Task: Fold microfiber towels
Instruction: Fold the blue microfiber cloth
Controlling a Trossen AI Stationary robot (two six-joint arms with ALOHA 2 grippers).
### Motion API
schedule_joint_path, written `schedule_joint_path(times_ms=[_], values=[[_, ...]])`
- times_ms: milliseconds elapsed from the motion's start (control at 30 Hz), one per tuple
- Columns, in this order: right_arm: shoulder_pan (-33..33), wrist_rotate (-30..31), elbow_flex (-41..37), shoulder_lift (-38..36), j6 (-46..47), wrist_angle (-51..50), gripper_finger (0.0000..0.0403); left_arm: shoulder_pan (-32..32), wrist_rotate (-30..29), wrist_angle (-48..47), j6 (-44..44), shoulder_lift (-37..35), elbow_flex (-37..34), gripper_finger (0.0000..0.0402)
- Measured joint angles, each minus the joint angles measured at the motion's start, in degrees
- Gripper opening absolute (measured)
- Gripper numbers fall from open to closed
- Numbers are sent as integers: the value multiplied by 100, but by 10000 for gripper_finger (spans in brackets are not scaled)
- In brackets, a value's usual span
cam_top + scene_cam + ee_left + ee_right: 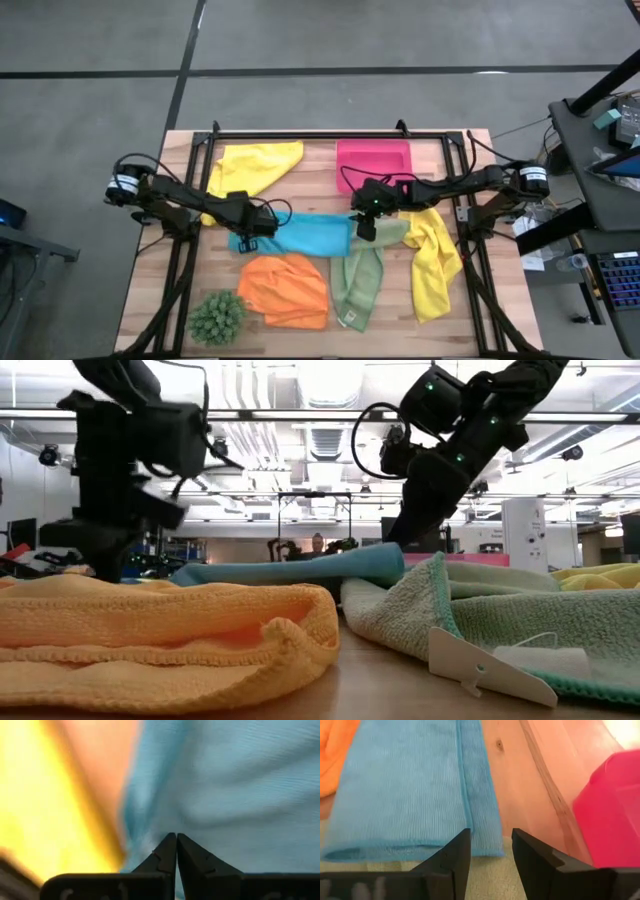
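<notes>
The left gripper (243,243) is seen at the nine o'clock end of the turquoise blue microfiber towel (300,235); its two dark fingers (165,857) are pressed together tip to tip over the blue cloth, and whether any cloth is pinched between them cannot be told. The right gripper (366,232) is set at the three o'clock end of the same towel, its fingers (456,857) standing partly apart astride the towel's folded corner, with nothing clamped between them.

The blue towel is laid as a long folded band across the middle of the wooden slatted table (150,270). At six o'clock of it lies the orange microfiber towel (285,290), bunched; beside that, toward three o'clock, the sage green microfiber towel (362,280) is spread, with a white tag (490,670) showing in the low view. A yellow microfiber towel (435,265) is draped at three o'clock, and a second yellow microfiber towel (255,165) lies at eleven o'clock.

The rigid pink rectangular tray (374,160) sits at twelve o'clock; nothing is seen in it. A small spiky green plant ball (216,317) rests at seven o'clock.
</notes>
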Motion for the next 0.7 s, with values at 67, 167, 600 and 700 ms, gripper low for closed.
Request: schedule_joint_path(times_ms=[67, 167, 600, 700], values=[[0, 0, 18, 0, -41, 25, 134, 22, -100, -133, 26, -122, 7, 0], [4, -2, 18, 0, -71, 53, 134, 18, -69, -87, 168, -356, 51, 0], [166, -68, 11, 641, 3, 746, 134, 17, 515, 273, 704, -1269, 49, 0], [188, -79, 13, 779, 5, 795, 134, 63, 539, 309, 1003, -1420, 44, 0]])
